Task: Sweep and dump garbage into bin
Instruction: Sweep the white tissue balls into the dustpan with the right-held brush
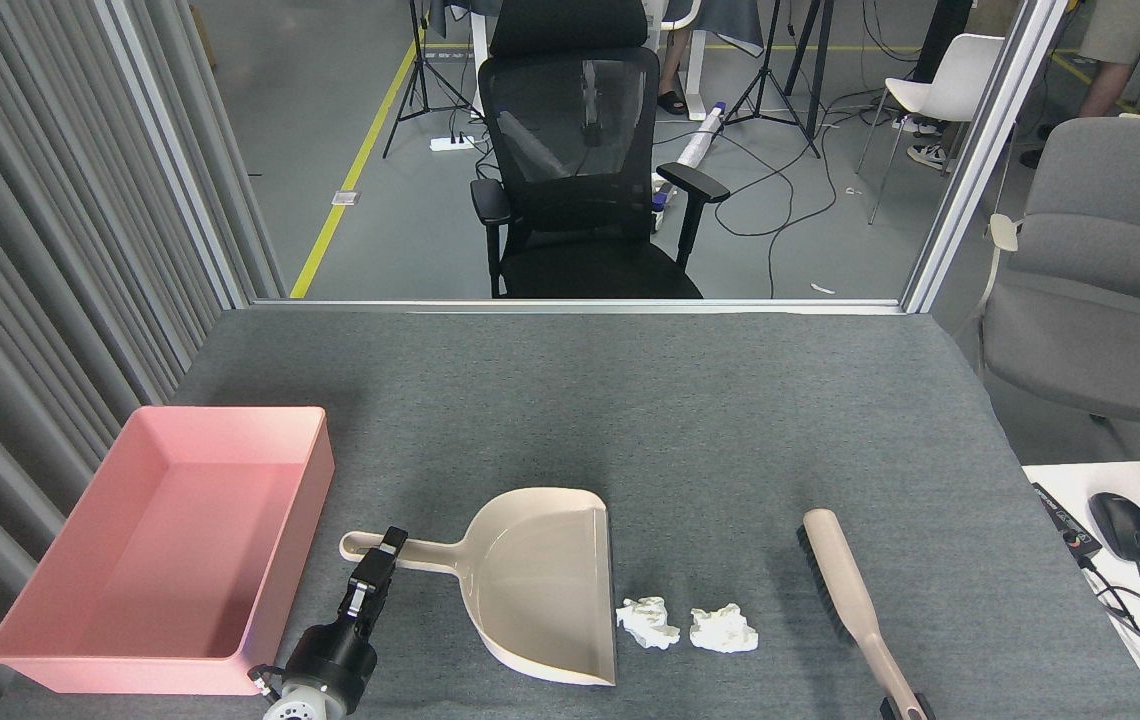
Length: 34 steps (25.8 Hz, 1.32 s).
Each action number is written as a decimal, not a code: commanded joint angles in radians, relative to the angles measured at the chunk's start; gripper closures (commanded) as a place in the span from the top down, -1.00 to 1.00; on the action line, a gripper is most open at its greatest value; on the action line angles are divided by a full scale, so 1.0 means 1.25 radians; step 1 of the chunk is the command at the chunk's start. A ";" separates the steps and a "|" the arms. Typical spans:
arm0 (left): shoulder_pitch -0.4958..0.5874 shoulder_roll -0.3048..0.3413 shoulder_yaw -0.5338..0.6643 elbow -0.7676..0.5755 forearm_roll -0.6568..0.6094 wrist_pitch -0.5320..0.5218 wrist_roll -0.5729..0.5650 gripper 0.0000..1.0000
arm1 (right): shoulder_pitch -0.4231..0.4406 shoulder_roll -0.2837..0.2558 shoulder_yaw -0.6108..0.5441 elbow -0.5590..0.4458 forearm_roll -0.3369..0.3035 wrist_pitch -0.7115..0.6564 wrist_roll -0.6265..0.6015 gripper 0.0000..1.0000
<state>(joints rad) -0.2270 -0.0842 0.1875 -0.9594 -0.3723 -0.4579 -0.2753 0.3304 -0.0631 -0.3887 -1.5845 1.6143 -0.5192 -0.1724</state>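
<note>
Two crumpled white tissue wads (647, 621) (723, 629) lie side by side on the grey table, just right of the beige dustpan's (540, 590) open mouth. My left gripper (388, 552) is shut on the dustpan's long handle, near its left end. The empty pink bin (170, 560) stands at the table's left edge, close beside my left arm. Right of the wads is a beige brush (845, 590) with dark bristles, slanting away from me. My right gripper (905, 708) holds the near end of its handle and shows only at the bottom edge.
A white desk (1055, 478) with a mouse (1122, 525), a keyboard and cables adjoins the table at the right. Grey slatted panels run along the left side. A black office chair (580, 150) stands beyond the table's far edge and a grey chair (1100, 280) at the right.
</note>
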 commanded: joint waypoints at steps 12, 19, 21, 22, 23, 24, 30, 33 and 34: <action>0.002 0.000 0.010 0.000 -0.018 -0.020 0.001 -0.62 | 0.041 -0.001 0.059 0.004 -0.037 -0.019 -0.008 -0.76; 0.007 0.001 0.010 -0.001 -0.075 -0.037 -0.001 -0.62 | 0.041 -0.001 0.199 0.012 -0.058 0.063 -0.012 -0.76; 0.013 0.001 0.010 0.000 -0.076 -0.037 -0.001 -0.62 | 0.036 0.001 0.254 0.013 -0.072 0.100 -0.012 -0.76; 0.013 0.001 0.010 -0.002 -0.076 -0.039 -0.001 -0.62 | 0.033 0.005 0.288 0.017 -0.073 0.120 -0.012 -0.76; 0.013 0.001 0.010 -0.006 -0.076 -0.039 -0.001 -0.62 | 0.031 0.009 0.322 0.024 -0.074 0.140 -0.012 -0.76; 0.013 0.001 0.010 -0.008 -0.076 -0.039 -0.001 -0.62 | 0.029 0.014 0.360 0.032 -0.075 0.165 -0.012 -0.76; 0.023 0.001 0.008 -0.008 -0.083 -0.037 -0.001 -0.62 | -0.021 0.038 0.511 0.048 -0.149 0.267 -0.023 -0.75; 0.023 0.000 0.008 -0.007 -0.084 -0.032 -0.001 -0.62 | -0.040 0.049 0.517 0.038 -0.203 0.266 -0.024 -0.75; 0.023 0.000 0.008 -0.007 -0.084 -0.031 -0.001 -0.62 | -0.042 0.048 0.517 0.032 -0.224 0.267 -0.024 -0.75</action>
<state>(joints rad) -0.2000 -0.0831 0.1982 -0.9691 -0.4757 -0.5078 -0.2746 0.2935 -0.0100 0.2396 -1.5312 1.3988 -0.1963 -0.2017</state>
